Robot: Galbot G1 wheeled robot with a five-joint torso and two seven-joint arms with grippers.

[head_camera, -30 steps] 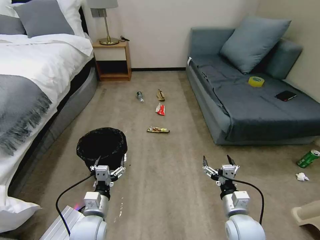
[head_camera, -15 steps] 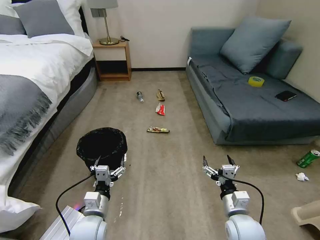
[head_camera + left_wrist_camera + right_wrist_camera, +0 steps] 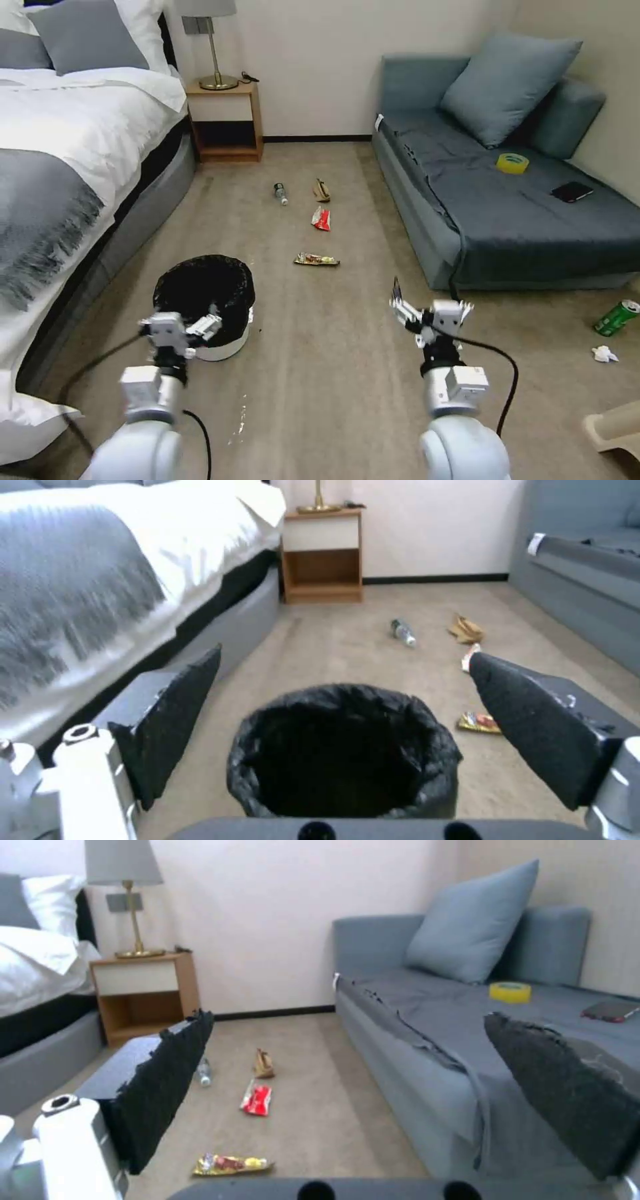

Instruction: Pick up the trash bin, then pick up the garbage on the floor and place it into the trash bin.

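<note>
Both arms have shifted since a second ago: the left gripper has swung toward the robot's left and now sits at the near rim of the trash bin, while the right gripper has risen and turned slightly inward. The bin stands upright on the carpet beside the bed, directly ahead of the left gripper, whose jaws are spread wide; in the left wrist view the bin's mouth lies centred between the two pads, so the left arm is plainly the nearer one for the lift. The right gripper hangs open over bare floor, well apart from the bin. Further ahead, the garbage lies in a loose line: yellow-brown wrapper nearest, then the red-and-white wrapper, brown paper bag and small bottle. The left gripper covers part of the bin's near wall, but its fingers do not touch the rim.
</note>
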